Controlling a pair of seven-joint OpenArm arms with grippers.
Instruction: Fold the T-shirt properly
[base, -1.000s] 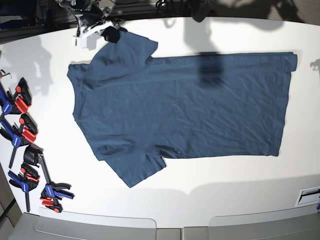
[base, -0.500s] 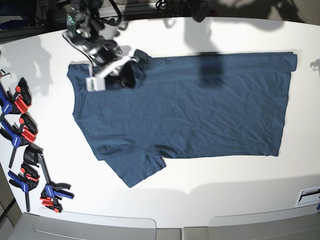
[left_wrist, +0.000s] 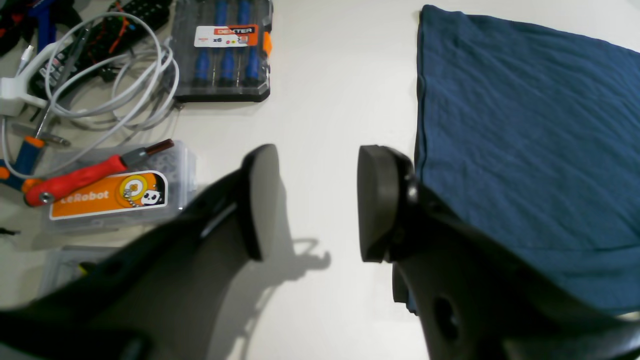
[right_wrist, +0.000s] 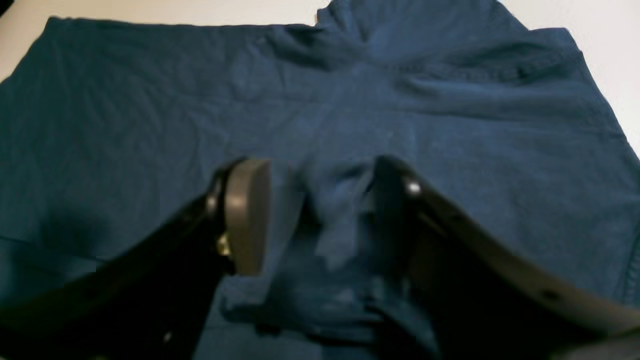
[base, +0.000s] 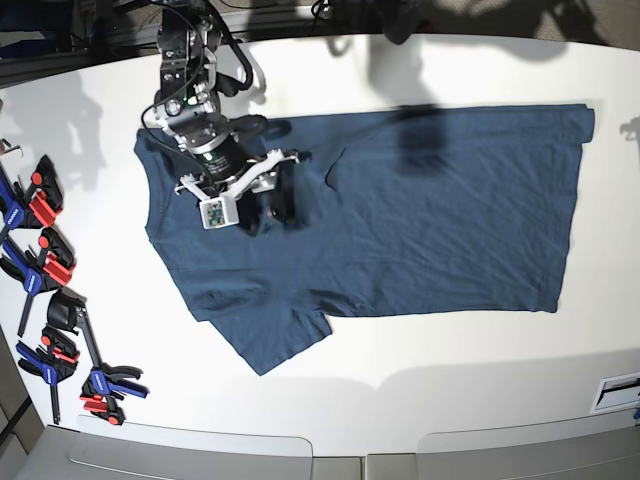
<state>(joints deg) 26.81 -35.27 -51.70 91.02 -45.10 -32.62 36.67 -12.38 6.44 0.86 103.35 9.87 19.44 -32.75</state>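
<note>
Folding stage: sleeve laid inward, more folds judged left.
Garment: one dark navy-teal cotton T-shirt (base: 400, 210), spread flat, centre of base view.
Handling: soft, light, limp; best pinched at hems or sleeve edges.
Right gripper (right_wrist: 320, 210): jaws apart, bunched sleeve cloth between them.
Left gripper (left_wrist: 310, 200): jaws apart, empty, beside the hem.
Clamps: several, lower left.

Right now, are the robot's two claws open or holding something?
Left gripper: open, holding nothing.
Right gripper: open over the T-shirt, with a bunched fold between its fingers.

Right pincer (right_wrist: 320, 215) jaws apart; left pincer (left_wrist: 310, 200) agape
</note>
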